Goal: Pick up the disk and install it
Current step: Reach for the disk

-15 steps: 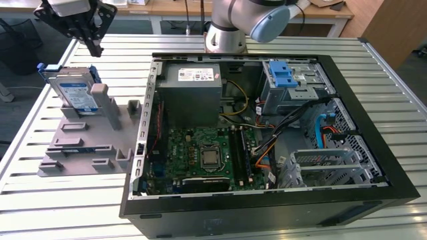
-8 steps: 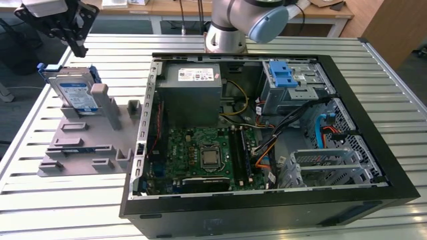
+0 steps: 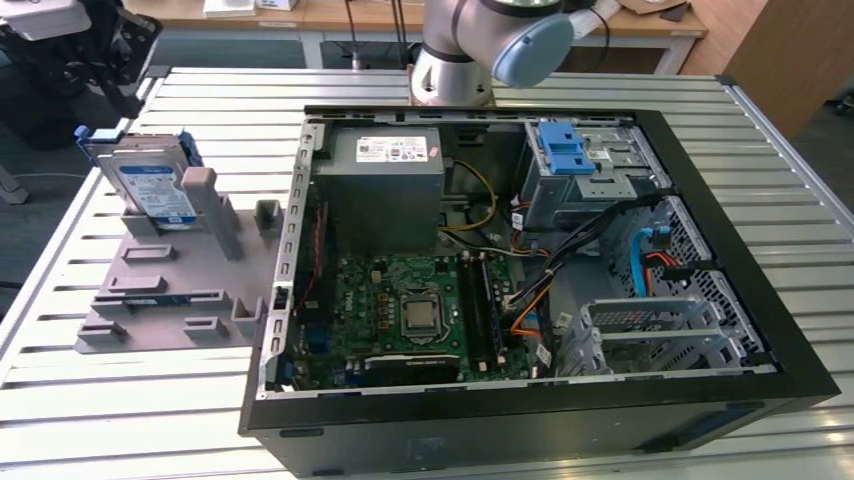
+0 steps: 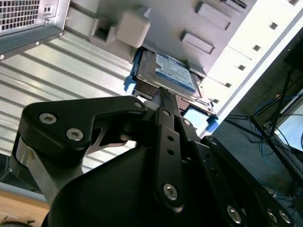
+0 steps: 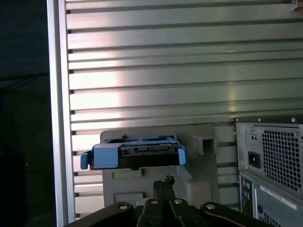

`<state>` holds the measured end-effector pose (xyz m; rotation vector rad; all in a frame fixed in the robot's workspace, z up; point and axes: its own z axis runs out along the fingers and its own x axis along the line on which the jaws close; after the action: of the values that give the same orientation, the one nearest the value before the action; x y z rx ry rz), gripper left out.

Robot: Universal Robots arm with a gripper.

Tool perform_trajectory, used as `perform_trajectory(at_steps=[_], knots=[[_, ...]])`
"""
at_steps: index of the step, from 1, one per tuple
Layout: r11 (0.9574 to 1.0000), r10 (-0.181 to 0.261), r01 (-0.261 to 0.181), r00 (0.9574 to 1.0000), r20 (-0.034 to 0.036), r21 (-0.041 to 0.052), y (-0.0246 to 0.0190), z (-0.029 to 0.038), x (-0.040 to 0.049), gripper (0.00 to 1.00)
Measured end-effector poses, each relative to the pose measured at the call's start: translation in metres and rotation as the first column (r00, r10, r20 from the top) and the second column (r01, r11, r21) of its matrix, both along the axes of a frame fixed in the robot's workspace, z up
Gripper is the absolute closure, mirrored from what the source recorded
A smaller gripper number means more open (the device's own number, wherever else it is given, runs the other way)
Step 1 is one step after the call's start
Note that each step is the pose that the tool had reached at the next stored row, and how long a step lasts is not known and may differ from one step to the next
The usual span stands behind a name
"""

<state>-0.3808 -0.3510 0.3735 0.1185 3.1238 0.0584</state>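
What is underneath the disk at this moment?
The disk stands on edge on the grey holder plate, which lies on the slatted table. The plate's blocks cover the disk's lower edge.

Exterior view: high, angled down over computer case [image 3: 534, 420] and fixture [image 3: 160, 290]. Both wrist views look close past gripper [image 5: 163, 181] at disk [image 5: 135, 153]; all three share it.
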Motion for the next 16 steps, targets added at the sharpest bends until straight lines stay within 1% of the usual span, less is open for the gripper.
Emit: perform_trajectory(at_steps=[3, 7, 9, 10, 16], knots=[[1.0, 0.0, 0.0, 1.0, -0.0015, -0.003, 0.0034, -0.0034, -0.0125, 0.89], [1.0, 0.0, 0.0, 1.0, -0.0023, -0.003, 0.0073, -0.0053, -0.0291, 0.89], [1.0, 0.0, 0.0, 1.0, -0.0024, -0.003, 0.0085, -0.0059, -0.0373, 0.89], [1.0, 0.0, 0.0, 1.0, -0.0025, -0.003, 0.0087, -0.0061, -0.0401, 0.89], [1.0, 0.0, 0.0, 1.0, -0.0024, -0.003, 0.0087, -0.0061, -0.0409, 0.89]])
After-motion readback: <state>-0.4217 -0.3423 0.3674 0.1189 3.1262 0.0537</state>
